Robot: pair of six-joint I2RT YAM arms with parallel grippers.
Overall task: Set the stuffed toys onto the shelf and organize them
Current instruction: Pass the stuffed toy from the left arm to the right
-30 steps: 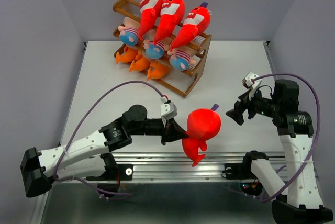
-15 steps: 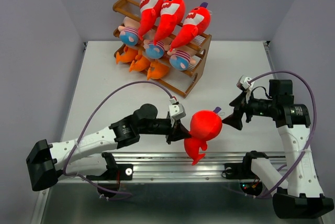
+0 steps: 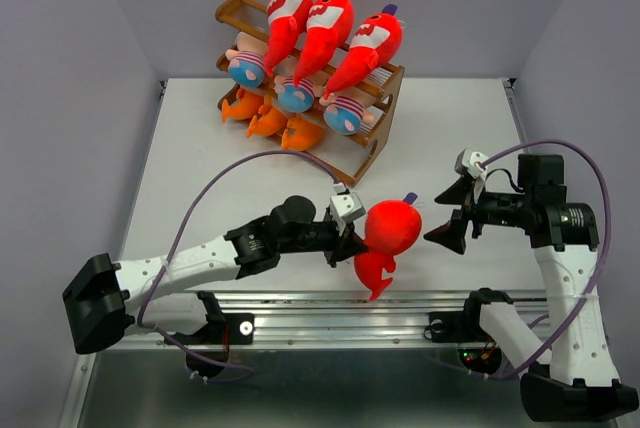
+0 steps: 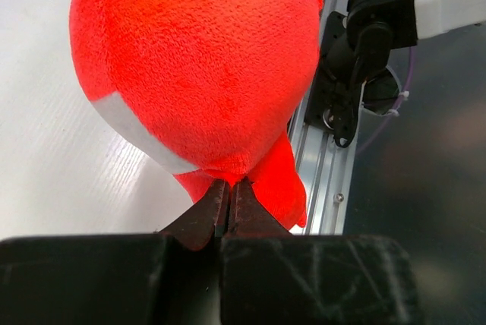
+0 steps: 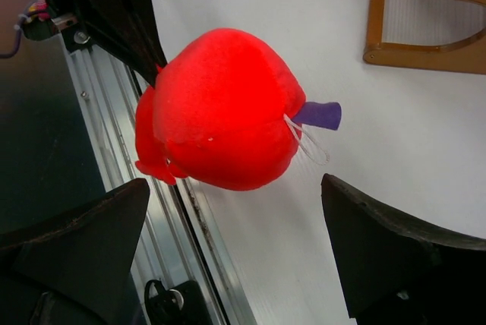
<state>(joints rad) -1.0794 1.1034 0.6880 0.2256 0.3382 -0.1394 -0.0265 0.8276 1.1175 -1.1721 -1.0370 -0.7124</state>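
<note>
My left gripper (image 3: 350, 241) is shut on the underside of a red stuffed shark (image 3: 391, 231) and holds it above the table's near edge. In the left wrist view its black fingertips (image 4: 229, 188) pinch the plush (image 4: 197, 67) where the tail begins. My right gripper (image 3: 452, 215) stands open just right of the toy and faces it. The right wrist view shows the red shark (image 5: 224, 120), with a purple tab, ahead of the wide-spread right gripper (image 5: 235, 188), not touching. The wooden shelf (image 3: 378, 143) at the back holds three red sharks (image 3: 325, 28), striped dolls (image 3: 293, 96) and orange toys (image 3: 268, 120).
The aluminium rail (image 3: 330, 303) runs along the near table edge right below the held toy. Grey walls close in the table on the left, right and back. A corner of the shelf (image 5: 425, 55) shows at the top right of the right wrist view.
The left arm has stretched to the right, carrying the red shark a little rightward and farther from the rail. The right gripper has come closer to the toy, still open.
</note>
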